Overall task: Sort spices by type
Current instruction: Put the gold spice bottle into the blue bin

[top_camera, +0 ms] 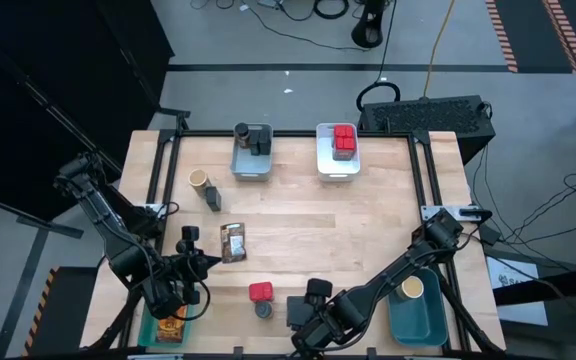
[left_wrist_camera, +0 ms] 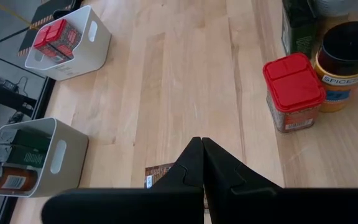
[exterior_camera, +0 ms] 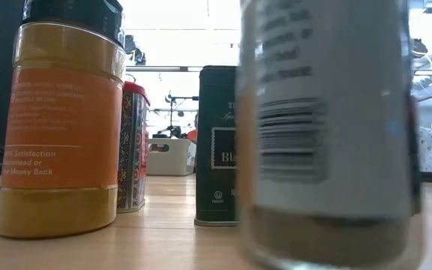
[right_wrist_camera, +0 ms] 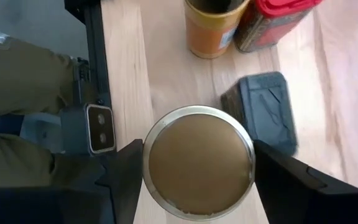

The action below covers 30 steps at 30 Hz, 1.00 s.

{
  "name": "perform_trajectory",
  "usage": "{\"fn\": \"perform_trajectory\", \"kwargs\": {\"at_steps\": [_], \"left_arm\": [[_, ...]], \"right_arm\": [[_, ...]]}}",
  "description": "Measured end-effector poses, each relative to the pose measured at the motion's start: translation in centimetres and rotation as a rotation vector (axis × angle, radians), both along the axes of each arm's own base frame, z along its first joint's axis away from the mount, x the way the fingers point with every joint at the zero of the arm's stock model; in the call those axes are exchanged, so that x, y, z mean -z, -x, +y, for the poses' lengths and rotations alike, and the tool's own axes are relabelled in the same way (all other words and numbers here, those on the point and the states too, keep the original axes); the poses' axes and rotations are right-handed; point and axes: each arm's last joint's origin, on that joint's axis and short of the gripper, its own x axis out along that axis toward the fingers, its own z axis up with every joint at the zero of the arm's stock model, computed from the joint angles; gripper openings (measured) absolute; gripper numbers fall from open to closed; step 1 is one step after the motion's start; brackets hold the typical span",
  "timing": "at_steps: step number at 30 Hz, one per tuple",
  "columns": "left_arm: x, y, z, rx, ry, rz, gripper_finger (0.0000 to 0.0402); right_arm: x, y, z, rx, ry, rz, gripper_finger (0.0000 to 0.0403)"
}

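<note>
Right gripper [right_wrist_camera: 197,168] fingers closing around tan-topped jar [right_wrist_camera: 197,163] between them, jar upright on table [right_wrist_camera: 334,112]. Risk: tipping or slipping, knocking dark tin [right_wrist_camera: 263,109] just beside. Left gripper [left_wrist_camera: 202,163] fingers closed, empty.

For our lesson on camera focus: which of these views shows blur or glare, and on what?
Low view: the nearest clear glass jar with a barcode label is out of focus, and the windows behind are blown out white. Right wrist view: the dark rectangular tin looks soft. High view: evenly lit.
</note>
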Motion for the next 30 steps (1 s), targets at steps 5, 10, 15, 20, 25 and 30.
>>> {"fn": "perform_trajectory", "kwargs": {"at_steps": [5,10,15,20,25,30], "left_arm": [[0.0,0.0,0.0,-0.002,-0.002,-0.003,0.0],[0.0,0.0,0.0,0.0,-0.004,-0.003,0.0],[0.0,0.0,0.0,0.001,-0.008,-0.005,0.0],[0.0,0.0,0.0,0.0,-0.005,-0.008,0.0],[-0.1,-0.1,0.0,-0.005,-0.01,-0.021,0.0],[-0.2,-0.3,-0.1,-0.014,-0.009,-0.054,0.0]], "right_arm": [[-1.4,0.7,-0.6,0.016,-0.004,0.004,0.0238],[-2.1,1.2,-0.9,0.027,-0.017,0.036,0.0237],[-4.7,2.8,-1.5,0.04,-0.029,0.018,0.0239],[-6.9,4.8,-1.9,0.066,-0.013,0.007,0.0237],[-8.3,7.5,-2.2,0.144,0.011,0.068,0.0239],[-10.2,10.9,-1.6,0.2,0.0,0.07,0.0238]]}}
